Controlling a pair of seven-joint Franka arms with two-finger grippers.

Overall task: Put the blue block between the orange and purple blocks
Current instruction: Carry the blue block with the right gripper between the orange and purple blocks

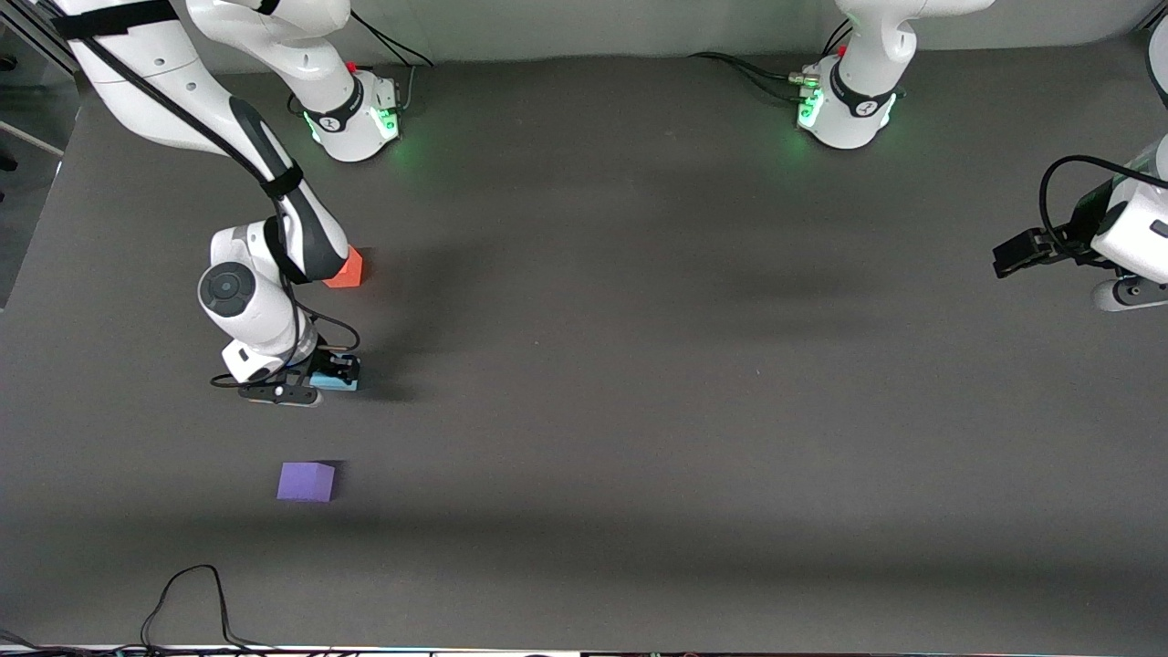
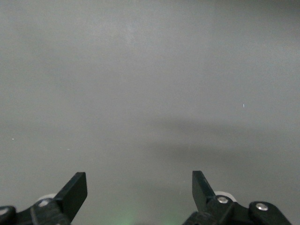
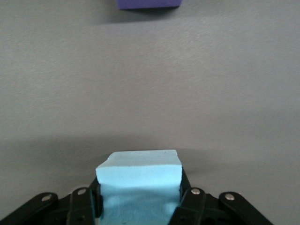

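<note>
The small light sky-blue foam cube [image 1: 330,381] sits in the left-centre of the front view, pinched between the jaws of the right gripper [image 1: 319,376], which is low over the dark grey matte tabletop [image 1: 639,383]. In the right wrist view the same blue cube [image 3: 139,187] fills the bottom centre of the frame, the right gripper [image 3: 139,199] closed on its two sides with a black finger [image 3: 190,204] pressed against each flank. Whether the cube rests on the tabletop or hangs just above it cannot be told.

The small orange-red foam cube [image 1: 346,270] lies higher in the front view, partly covered by the right arm's forearm. The small violet-purple foam cube [image 1: 307,481] lies lower in that view, nearer the front camera, and its lower edge shows at the top of the right wrist view [image 3: 148,4]. The blue cube falls between these two, apart from both.

The left gripper [image 1: 1027,251] waits at the right edge of the front view, above the tabletop at the left arm's end. In the left wrist view the left gripper [image 2: 139,192] has its jaws spread wide with nothing between them, a black fingertip [image 2: 75,190] in each lower corner.
</note>
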